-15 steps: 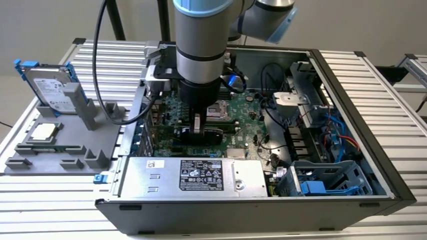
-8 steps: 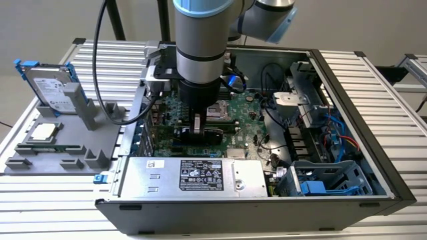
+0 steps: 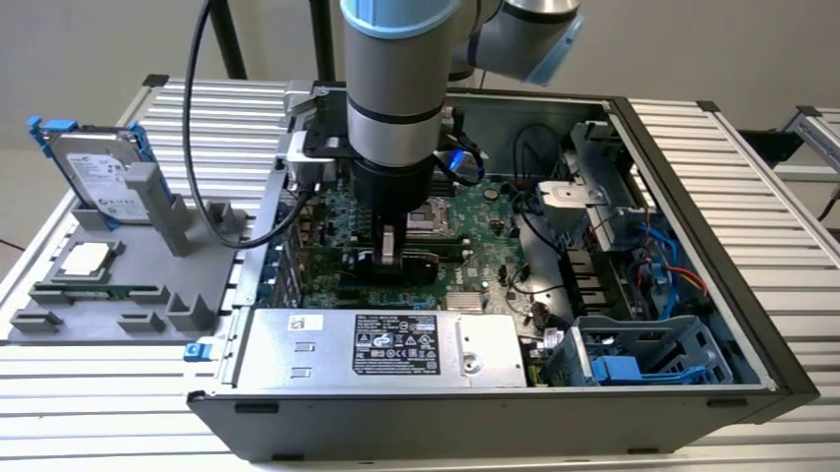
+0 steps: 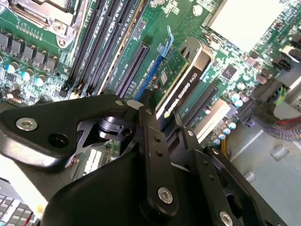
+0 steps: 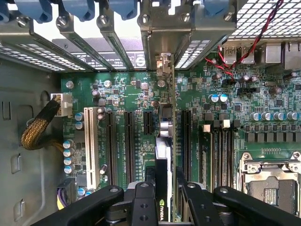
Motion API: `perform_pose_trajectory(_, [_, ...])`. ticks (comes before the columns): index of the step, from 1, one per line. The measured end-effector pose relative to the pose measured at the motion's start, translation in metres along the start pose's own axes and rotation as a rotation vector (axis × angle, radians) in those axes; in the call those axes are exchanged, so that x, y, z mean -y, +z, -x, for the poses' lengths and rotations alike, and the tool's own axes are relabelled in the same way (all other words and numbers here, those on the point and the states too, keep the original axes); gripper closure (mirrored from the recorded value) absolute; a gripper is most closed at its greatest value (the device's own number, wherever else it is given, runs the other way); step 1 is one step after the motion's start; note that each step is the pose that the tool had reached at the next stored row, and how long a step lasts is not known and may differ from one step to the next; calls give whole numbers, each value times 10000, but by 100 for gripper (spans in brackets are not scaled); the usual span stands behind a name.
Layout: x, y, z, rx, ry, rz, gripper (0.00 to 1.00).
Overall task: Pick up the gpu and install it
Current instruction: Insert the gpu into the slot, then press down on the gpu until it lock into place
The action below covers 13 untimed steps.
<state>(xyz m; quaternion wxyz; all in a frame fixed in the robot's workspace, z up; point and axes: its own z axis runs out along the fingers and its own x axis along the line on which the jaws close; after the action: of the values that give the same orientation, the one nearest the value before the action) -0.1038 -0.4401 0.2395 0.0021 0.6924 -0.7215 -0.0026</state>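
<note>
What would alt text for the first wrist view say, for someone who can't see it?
Black gripper fingers hold the gpu edge-on, upright over a green motherboard, lined up with a gap between the silver slot brackets at the case wall. A braided yellow cable plugs in at one side, near a white expansion slot.

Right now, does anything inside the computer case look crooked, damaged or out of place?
Nothing stands out. The gripper holds the gpu upright on its edge above the motherboard, lined up with the slots, its bracket toward the rear openings.
</note>
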Motion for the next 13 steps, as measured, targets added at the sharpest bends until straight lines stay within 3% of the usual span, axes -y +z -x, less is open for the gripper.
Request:
perform_pose_trajectory(10, [-1, -9, -1, -13, 0, 10, 0])
perform_pose_trajectory(13, [-2, -86, -1, -8, 1, 8, 0])
